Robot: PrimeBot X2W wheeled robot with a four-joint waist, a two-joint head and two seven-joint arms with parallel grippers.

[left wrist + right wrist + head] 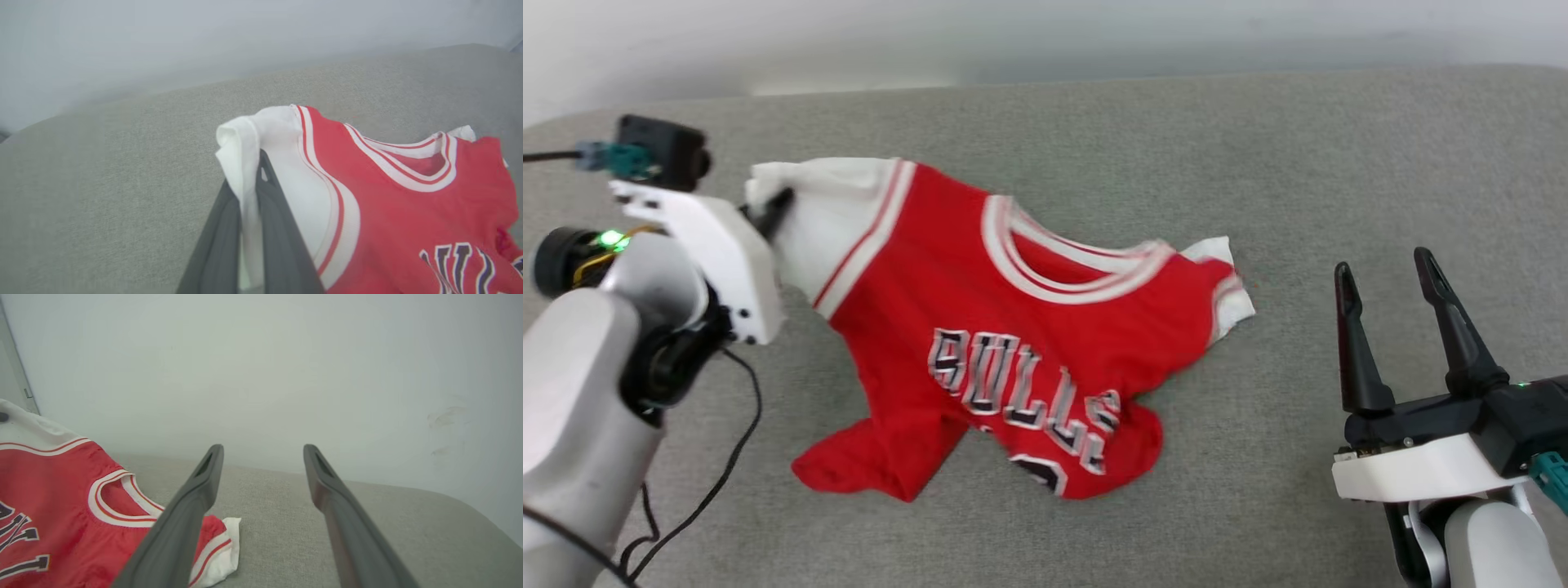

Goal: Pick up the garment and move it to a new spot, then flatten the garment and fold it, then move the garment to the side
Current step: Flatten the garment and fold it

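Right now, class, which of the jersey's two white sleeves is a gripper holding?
The sleeve on the robot's left, pinched by the shut left gripper; the other sleeve lies free, nearer the open right gripper.

Free padded surface [1339, 163] was found from twelve to three o'clock of the shirt [980, 327]. At nine o'clock, passage was blocked by the left arm [572, 392] and its loose cable [737, 441].

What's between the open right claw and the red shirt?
Nothing visible: just bare grey fabric surface lies between the right claw and the shirt. The left claw is shut on its far white sleeve.
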